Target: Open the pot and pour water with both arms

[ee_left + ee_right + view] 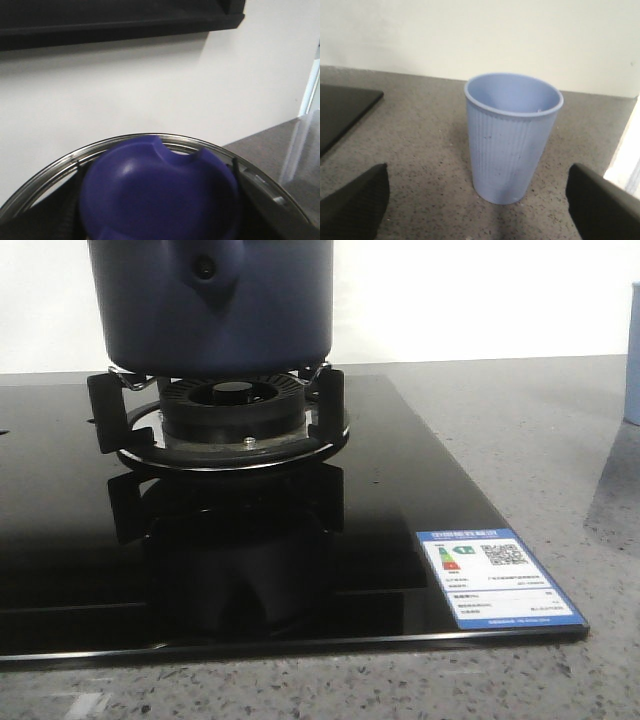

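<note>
Front view: the pot [212, 305] sits on the burner [232, 410] of a black glass hob [60, 540], its round navy body filling the top of the picture, its handle mount with a small dark hole facing the camera. The burner's metal prongs touch the pot's rounded bottom edge. A label [497, 578] lies on the hob's corner, well apart from the pot, toward the camera. The hob rests on a grey speckled desk [540, 440]. No arm shows in this view.

Left wrist view: a blue knob [160, 192] with a notch in its edge fills the lower part, and a shiny metal rim [47, 172] curves around behind it. Dark finger parts [70, 220] flank the knob, but whether the left claw [157, 220] grips it I cannot tell.

Right wrist view: a pale blue ribbed cup [512, 137] stands upright on the desk, beside the hob's corner. The right claw [480, 205] is released, its fingers [355, 202] spread wide on either side of the cup, not touching it
</note>
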`<action>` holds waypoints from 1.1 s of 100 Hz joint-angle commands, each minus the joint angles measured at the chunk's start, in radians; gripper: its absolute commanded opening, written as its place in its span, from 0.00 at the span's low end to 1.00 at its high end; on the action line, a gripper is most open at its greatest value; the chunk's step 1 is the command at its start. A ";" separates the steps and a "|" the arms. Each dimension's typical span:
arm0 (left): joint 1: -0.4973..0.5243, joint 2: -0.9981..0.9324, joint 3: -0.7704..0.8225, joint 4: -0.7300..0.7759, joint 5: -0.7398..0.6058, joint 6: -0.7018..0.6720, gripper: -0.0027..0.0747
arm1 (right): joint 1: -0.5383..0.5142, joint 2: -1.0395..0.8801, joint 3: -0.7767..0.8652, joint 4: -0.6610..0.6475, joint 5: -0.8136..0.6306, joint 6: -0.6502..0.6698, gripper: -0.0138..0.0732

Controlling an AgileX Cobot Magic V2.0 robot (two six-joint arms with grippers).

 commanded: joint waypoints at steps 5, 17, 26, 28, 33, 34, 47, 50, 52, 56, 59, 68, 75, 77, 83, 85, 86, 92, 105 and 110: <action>-0.056 0.030 -0.037 -0.012 -0.131 0.001 0.48 | 0.027 -0.048 -0.006 0.015 -0.049 0.009 0.91; -0.090 0.084 -0.037 -0.012 -0.163 0.001 0.48 | 0.049 -0.050 -0.006 0.015 -0.052 0.009 0.91; -0.104 0.124 -0.037 -0.012 -0.180 0.001 0.48 | 0.053 -0.050 -0.006 0.015 -0.052 0.009 0.91; -0.107 0.131 -0.037 -0.012 -0.185 0.001 0.48 | 0.053 -0.050 -0.006 0.015 -0.052 0.009 0.91; -0.107 0.148 -0.037 -0.012 -0.189 0.001 0.48 | 0.053 -0.050 -0.006 0.015 -0.052 0.009 0.91; -0.107 0.153 -0.037 -0.012 -0.191 0.001 0.48 | 0.053 -0.050 -0.006 0.015 -0.052 0.009 0.91; -0.107 0.184 -0.037 -0.012 -0.197 0.001 0.48 | 0.053 -0.050 -0.006 0.015 -0.052 0.009 0.91; -0.107 0.192 -0.037 -0.012 -0.197 0.001 0.48 | 0.053 -0.050 -0.006 0.015 -0.052 0.009 0.91; -0.107 0.195 -0.037 -0.012 -0.197 0.001 0.48 | 0.053 -0.050 -0.006 0.015 -0.052 0.009 0.91; -0.107 0.202 -0.037 -0.012 -0.200 0.001 0.48 | 0.053 -0.050 -0.006 0.015 -0.052 0.009 0.91; -0.107 0.204 -0.037 -0.012 -0.203 0.001 0.48 | 0.053 -0.050 -0.006 0.015 -0.052 0.009 0.91; -0.107 0.211 -0.037 -0.012 -0.216 0.001 0.48 | 0.053 -0.050 -0.006 0.015 -0.052 0.009 0.91; -0.107 0.214 -0.037 -0.012 -0.222 0.001 0.48 | 0.053 -0.050 -0.006 0.015 -0.052 0.009 0.91; -0.107 0.214 -0.037 -0.012 -0.222 0.001 0.48 | 0.053 -0.050 -0.006 0.015 -0.052 0.009 0.91; -0.107 0.214 -0.037 -0.012 -0.220 0.001 0.48 | 0.053 -0.050 -0.006 0.015 -0.052 0.009 0.91; -0.107 0.214 -0.037 -0.012 -0.218 0.001 0.48 | 0.053 -0.050 -0.006 0.015 -0.052 0.009 0.91; -0.107 0.214 -0.037 -0.012 -0.218 0.001 0.48 | 0.053 -0.050 -0.006 0.015 -0.052 0.009 0.91; -0.107 0.214 -0.037 -0.012 -0.218 -0.002 0.48 | 0.053 -0.050 -0.006 0.015 -0.052 0.009 0.91; -0.107 0.215 -0.037 -0.012 -0.214 -0.009 0.48 | 0.053 -0.050 -0.006 0.015 -0.052 0.009 0.91; -0.107 0.216 -0.037 -0.012 -0.211 -0.009 0.48 | 0.053 -0.050 -0.006 0.015 -0.052 0.009 0.91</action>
